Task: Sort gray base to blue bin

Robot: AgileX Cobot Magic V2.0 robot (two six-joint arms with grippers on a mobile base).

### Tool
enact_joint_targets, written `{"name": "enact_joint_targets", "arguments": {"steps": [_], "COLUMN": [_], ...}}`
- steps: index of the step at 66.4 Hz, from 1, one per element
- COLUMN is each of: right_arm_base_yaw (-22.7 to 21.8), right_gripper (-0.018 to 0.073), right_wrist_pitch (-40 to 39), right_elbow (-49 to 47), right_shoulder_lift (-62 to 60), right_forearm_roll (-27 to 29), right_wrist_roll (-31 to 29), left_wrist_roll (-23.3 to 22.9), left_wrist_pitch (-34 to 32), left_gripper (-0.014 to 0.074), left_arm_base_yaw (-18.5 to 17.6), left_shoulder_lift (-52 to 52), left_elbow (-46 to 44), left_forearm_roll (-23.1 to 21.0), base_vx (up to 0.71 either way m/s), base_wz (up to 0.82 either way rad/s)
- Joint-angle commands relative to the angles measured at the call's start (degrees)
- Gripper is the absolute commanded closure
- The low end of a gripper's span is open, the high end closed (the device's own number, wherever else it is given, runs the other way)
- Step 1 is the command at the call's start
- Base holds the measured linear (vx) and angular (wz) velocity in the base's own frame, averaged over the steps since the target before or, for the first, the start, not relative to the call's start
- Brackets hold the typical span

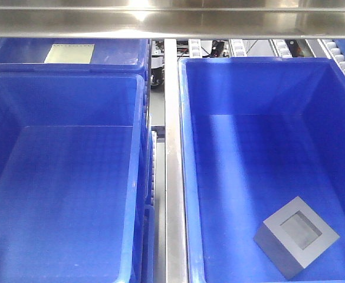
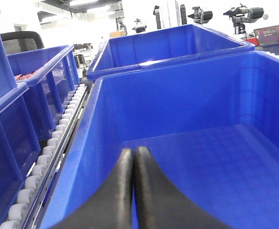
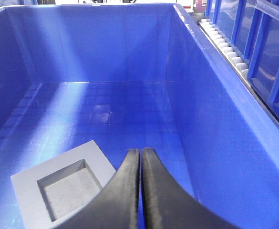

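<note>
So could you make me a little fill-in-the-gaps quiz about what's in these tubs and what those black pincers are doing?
1. The gray base lies on the floor of the ____-hand blue bin in the front view.
2. Its square recess faces ____.
3. The right pincer is ____, holding nothing.
4. The bin carrying the pale label sits at the upper ____ of the front view.

Missing words: right; up; shut; left
</note>
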Motion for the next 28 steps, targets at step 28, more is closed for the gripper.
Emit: {"name": "enact_joint_targets", "arguments": {"steps": [28], "right_arm_base_yaw": [-0.2], "right_gripper": [0.0564], "right_wrist_pitch": [-3.0], "right_elbow": [0.1], "right_shoulder_lift": [1.0], "right_forearm_roll": [-0.3], "right_wrist_roll": [-0.7], "left_wrist_roll": [-0.2], "left_wrist_pitch": [-3.9], "left_gripper": [0.0603], "left_arm_base_yaw": [0.1], "left_shoulder_lift": [-0.7], "left_elbow": [-1.2], "left_forearm_roll": [-0.1], "base_vx": [0.00], "base_wz": [0.00]}}
